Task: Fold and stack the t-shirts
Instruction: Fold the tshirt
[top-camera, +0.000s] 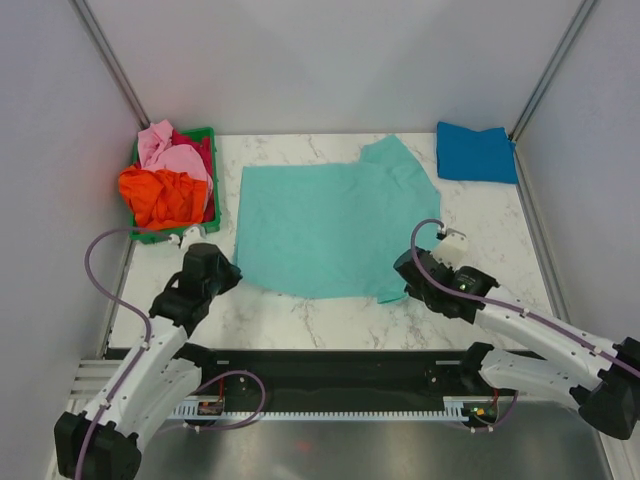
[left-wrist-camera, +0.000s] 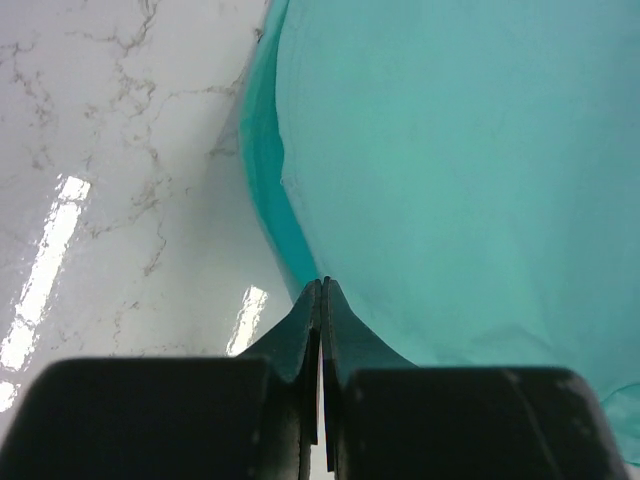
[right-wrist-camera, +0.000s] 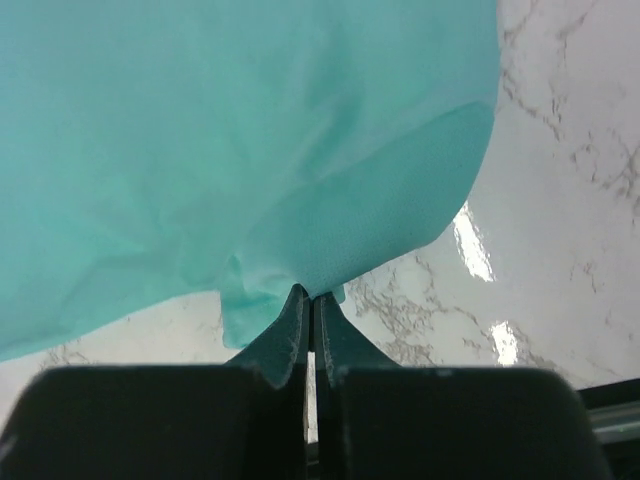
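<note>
Marble tabletop (top-camera: 330, 315) carries your mint-teal shirt (top-camera: 325, 225) spread flat just beside the green crate (top-camera: 207, 135); left tool (left-wrist-camera: 321, 285) pinches its near corner closest to the crate, right tool (right-wrist-camera: 309, 292) the farthest (both clamped on hem), likely so you can fold that edge over

Mint-teal shirt (top-camera: 325, 225) was plain, darker teal along its shaded edge. Blue shirt (top-camera: 475, 152) was bright and unpatterned. Crate (top-camera: 150, 236) was green, holding an orange shirt (top-camera: 160, 197), pink shirt (top-camera: 172, 152) and red shirt (top-camera: 207, 152). Table (top-camera: 300, 320) was white marble, grey-veined. Left gripper (left-wrist-camera: 322, 285) and right gripper (right-wrist-camera: 310, 293) were black.
</note>
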